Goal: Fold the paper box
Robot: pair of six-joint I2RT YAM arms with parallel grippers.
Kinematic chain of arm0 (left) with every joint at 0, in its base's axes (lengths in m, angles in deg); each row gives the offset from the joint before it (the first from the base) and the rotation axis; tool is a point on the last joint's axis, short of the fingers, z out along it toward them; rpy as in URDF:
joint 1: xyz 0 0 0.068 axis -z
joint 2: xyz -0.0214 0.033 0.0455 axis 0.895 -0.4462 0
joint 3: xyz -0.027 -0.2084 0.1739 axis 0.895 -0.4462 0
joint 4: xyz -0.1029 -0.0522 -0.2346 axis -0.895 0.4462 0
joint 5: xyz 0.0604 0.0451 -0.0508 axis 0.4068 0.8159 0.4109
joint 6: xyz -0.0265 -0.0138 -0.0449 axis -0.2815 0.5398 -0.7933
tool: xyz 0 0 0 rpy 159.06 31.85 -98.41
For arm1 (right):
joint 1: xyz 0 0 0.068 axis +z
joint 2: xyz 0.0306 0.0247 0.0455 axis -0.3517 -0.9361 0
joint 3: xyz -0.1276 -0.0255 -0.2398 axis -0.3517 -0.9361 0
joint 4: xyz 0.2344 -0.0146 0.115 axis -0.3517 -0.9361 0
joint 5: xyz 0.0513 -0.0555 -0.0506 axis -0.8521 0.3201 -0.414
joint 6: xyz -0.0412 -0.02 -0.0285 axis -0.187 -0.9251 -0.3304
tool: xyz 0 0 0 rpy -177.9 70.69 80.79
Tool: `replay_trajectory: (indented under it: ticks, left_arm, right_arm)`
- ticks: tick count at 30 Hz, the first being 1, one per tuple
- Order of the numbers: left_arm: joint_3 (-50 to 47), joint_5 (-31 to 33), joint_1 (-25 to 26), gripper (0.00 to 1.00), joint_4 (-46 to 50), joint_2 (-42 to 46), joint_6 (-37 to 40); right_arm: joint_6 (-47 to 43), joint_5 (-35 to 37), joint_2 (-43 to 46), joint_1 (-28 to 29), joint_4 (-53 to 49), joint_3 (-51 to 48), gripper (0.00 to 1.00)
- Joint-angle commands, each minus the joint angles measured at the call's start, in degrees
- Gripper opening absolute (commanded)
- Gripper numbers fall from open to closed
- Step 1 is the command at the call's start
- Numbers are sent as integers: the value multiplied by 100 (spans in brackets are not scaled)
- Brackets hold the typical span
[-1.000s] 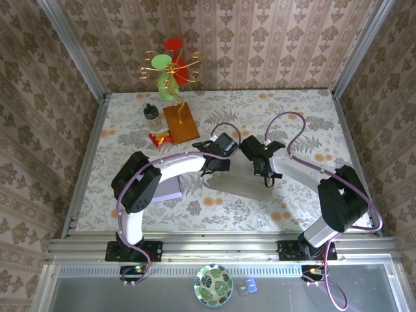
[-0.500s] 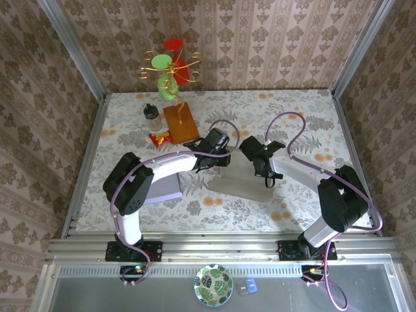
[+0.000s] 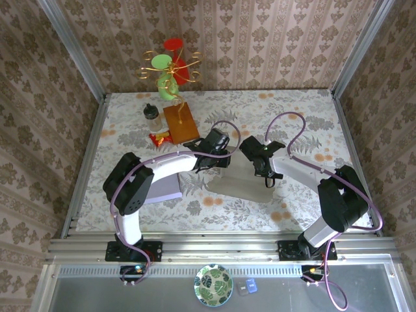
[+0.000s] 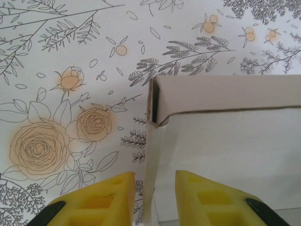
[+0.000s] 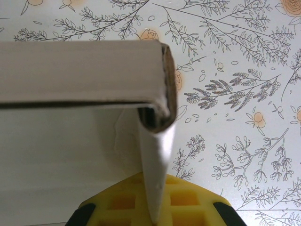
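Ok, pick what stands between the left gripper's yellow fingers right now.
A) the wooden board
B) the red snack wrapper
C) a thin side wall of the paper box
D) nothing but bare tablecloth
C: in the left wrist view, a thin upright wall of the paper box runs down between the fingers of the left gripper, with a gap on either side.

White paper box (image 4: 225, 141), floral-print table (image 4: 70, 56)
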Motion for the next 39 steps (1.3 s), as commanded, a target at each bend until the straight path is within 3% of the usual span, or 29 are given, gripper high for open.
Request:
replay_trajectory:
  ticks: [1, 10, 14, 17, 18, 20, 23, 31, 39]
  left_arm:
    - [-23, 243, 24, 28, 307, -105, 177]
    - [65, 367, 62, 15, 437, -253, 177]
    - [178, 366, 99, 0, 484, -307, 219]
    - [255, 418, 136, 0, 512, -269, 223]
    - [294, 403, 139, 5, 539, -256, 211]
    - [435, 412, 149, 27, 656, -185, 162]
    - [616, 347, 149, 44, 777, -12, 15]
    - [900, 261, -62, 46, 765, 824, -458]
    - [742, 215, -686, 44, 742, 1656, -801]
  right_arm:
    - [60, 179, -126, -6, -191, 59, 0]
    - [35, 112, -180, -59, -156, 77, 0]
    - [44, 41, -211, -82, -145, 82, 0]
    - [70, -25, -233, -102, -152, 89, 0]
    - [82, -52, -235, -122, -148, 80, 0]
    - [135, -175, -232, -168, -147, 66, 0]
    - [223, -359, -236, -242, -151, 55, 0]
    - [758, -1077, -169, -594, -111, -180, 0]
    - [1761, -2054, 318, -1127, 143, -653, 0]
